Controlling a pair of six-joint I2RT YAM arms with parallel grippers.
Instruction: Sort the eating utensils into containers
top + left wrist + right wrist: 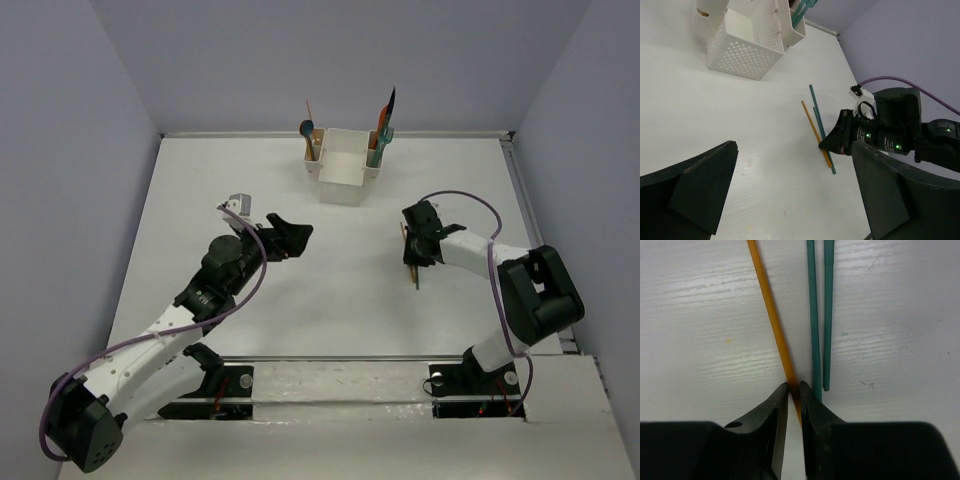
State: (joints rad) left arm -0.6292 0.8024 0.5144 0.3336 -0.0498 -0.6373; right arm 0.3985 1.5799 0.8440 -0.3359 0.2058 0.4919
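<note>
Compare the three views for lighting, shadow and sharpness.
Top view: even light, the caddy casts only faint shadow. Left wrist view: the white table looks washed out, the left hand shows as dark silhouette. Right wrist view: orange chopstick sharp, table grain visible.

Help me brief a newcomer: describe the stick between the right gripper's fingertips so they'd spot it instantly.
From the white caddy at the far side of the table, come nearer and rightward to three chopsticks under the right gripper. Yours is the orange chopstick; the two teal chopsticks lie beside it.
</note>
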